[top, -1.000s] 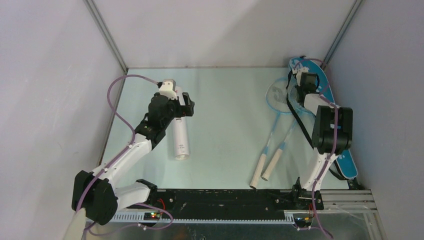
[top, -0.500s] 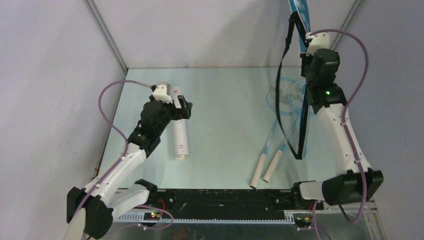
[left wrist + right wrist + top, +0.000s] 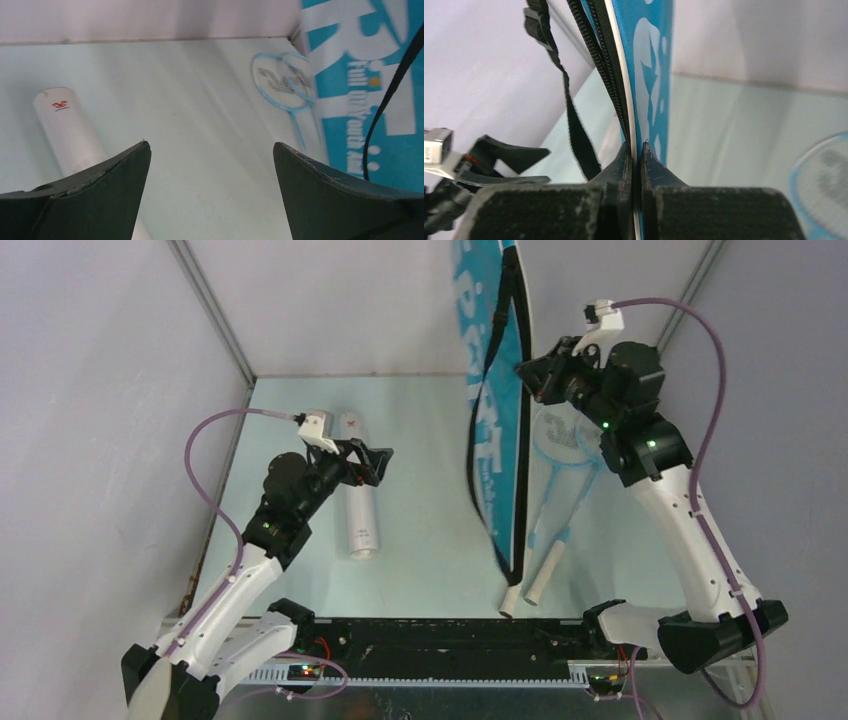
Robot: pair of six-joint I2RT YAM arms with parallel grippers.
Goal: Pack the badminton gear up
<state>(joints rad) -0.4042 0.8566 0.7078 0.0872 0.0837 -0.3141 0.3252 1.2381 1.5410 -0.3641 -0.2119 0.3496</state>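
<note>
My right gripper (image 3: 528,375) is shut on the edge of the blue "SPORT" bag (image 3: 492,430) and holds it upright above the table's middle. Its black strap (image 3: 520,440) hangs down beside it. In the right wrist view the jaws pinch the bag's white-piped rim (image 3: 636,150). Two thin rackets (image 3: 555,510) with cream handles lie on the table under and right of the bag. The long white tube (image 3: 360,505) lies at the left. My left gripper (image 3: 372,462) is open and empty well above the tube's far end, which shows in the left wrist view (image 3: 65,125). No shuttlecocks show.
Grey walls close the table in on the left, back and right. A black rail (image 3: 450,645) runs along the near edge between the arm bases. The rackets' heads (image 3: 282,82) show far off in the left wrist view, beside the hanging bag (image 3: 370,90).
My right gripper has lifted the bag off the right side of the table and swung it left, upright over the middle. My left gripper has risen a little and tilted, still open.
</note>
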